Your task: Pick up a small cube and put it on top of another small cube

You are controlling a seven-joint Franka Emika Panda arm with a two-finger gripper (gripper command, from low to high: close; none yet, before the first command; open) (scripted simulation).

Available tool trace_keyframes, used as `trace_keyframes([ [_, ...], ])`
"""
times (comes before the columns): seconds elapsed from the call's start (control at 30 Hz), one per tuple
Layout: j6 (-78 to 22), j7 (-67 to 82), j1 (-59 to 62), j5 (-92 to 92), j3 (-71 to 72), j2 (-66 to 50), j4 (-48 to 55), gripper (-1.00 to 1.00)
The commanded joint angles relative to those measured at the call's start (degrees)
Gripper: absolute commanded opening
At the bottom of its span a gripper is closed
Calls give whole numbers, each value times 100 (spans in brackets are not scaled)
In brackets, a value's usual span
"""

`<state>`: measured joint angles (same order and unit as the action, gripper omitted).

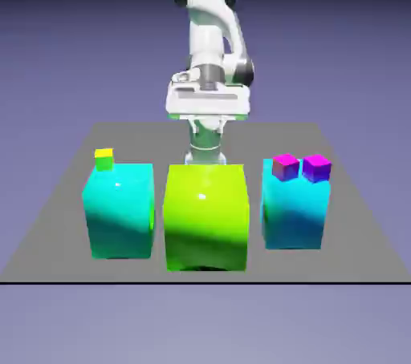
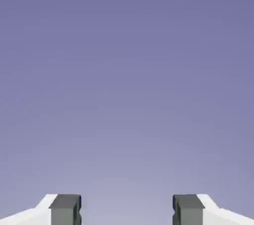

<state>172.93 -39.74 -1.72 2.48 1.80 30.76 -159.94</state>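
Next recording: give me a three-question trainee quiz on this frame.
1. True or false: the hand holds a cube.
2. How many tiny cubes sit on the blue block at the exterior view's right? A: one. B: two. C: three.
3. Fill in: the middle big block is ___ in colour.
Key: 1 false, it is open and empty. 2 B, the magenta cube and the purple cube. 3 green.

Lime-green middle block (image 1: pixel 205 216) (cyan-blue neighbours), tiny yellow-green cube (image 1: pixel 103 159).
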Motion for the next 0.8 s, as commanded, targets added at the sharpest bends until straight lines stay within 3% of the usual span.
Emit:
trace_keyframes([
  [0.0,-187,180,-121,215,193,-208,175,0],
  [0.43,-2591,2459,-1707,2966,2679,-2900,2416,0],
  [0.63,-2981,1239,-2935,2635,2926,-3806,2373,0],
  [0.77,-2513,242,-3416,1889,2573,-3863,1724,0],
])
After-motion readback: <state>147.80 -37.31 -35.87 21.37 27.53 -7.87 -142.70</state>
